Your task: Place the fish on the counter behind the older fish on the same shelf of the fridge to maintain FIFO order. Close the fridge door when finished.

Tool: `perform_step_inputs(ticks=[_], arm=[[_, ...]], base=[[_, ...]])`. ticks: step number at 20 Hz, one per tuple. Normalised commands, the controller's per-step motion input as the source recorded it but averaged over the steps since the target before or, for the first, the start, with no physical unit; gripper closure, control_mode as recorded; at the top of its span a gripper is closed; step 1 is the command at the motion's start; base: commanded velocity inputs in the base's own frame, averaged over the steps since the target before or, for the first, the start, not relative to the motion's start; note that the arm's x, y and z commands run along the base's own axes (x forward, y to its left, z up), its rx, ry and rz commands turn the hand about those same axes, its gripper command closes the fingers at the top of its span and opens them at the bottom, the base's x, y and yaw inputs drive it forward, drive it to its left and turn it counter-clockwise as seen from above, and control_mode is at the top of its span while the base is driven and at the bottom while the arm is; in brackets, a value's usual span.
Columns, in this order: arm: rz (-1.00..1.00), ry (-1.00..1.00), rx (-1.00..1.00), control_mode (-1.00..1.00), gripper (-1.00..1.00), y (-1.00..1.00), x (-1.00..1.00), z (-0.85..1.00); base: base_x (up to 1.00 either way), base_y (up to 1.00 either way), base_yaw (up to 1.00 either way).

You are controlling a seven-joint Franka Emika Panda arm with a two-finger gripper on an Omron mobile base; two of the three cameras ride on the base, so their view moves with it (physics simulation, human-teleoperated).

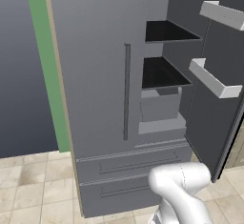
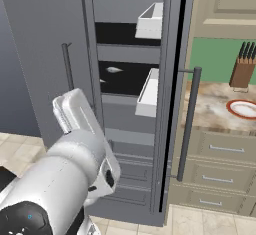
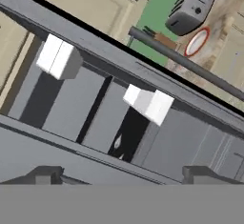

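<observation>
1. Fish (image 2: 114,69) is what we follow, and it lies inside the largest thing here, the fridge (image 1: 95,75), a tall grey unit with two drawers at its foot.
2. Of the fridge's two doors, the left door (image 1: 102,51) is shut, while the right door (image 1: 217,99) stands swung wide open.
3. Just right of the fridge runs the speckled bench (image 2: 212,111), with cream drawers below it.
4. In front of the fridge rises the white arm (image 2: 75,164), drawn back from the opening.
5. Inside the fridge, the lower black shelf (image 2: 132,79) carries the fish.
6. Two white bins (image 1: 214,77) hang on the inner face of the fridge's open door, one above the other.
7. On the bench right of the fridge we see a toaster (image 3: 193,6), a knife block (image 2: 243,71) and a red-rimmed plate (image 2: 243,109).
8. Our fingers (image 3: 47,174) stand wide apart with nothing between them, pointing at the fridge's interior from outside it.
9. The fish rests on the shelf toward the back of the fridge. A second pale sliver (image 2: 102,80) lies nearer the fridge's front, partly hidden by the shut door's edge; we cannot tell for sure what it is.
</observation>
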Motion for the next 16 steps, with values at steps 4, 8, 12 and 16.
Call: perform_step_inputs(ticks=[4, 8, 12, 16], arm=[[0.01, -0.01, 0.35, -1.00, -1.00, -1.00, 0.36, -0.33], [0.07, -0.03, 0.33, -1.00, -1.00, -0.92, 0.57, -0.41], [0.15, 0.00, 0.27, -1.00, -1.00, -0.73, 0.80, -0.41], [0.16, 0.00, 0.23, -1.00, -1.00, -0.51, 0.85, -0.31]], base=[[0.00, 0.00, 0.00], [0.00, 0.00, 0.00], [0.00, 0.00, 0.00], [0.00, 0.00, 0.00]])
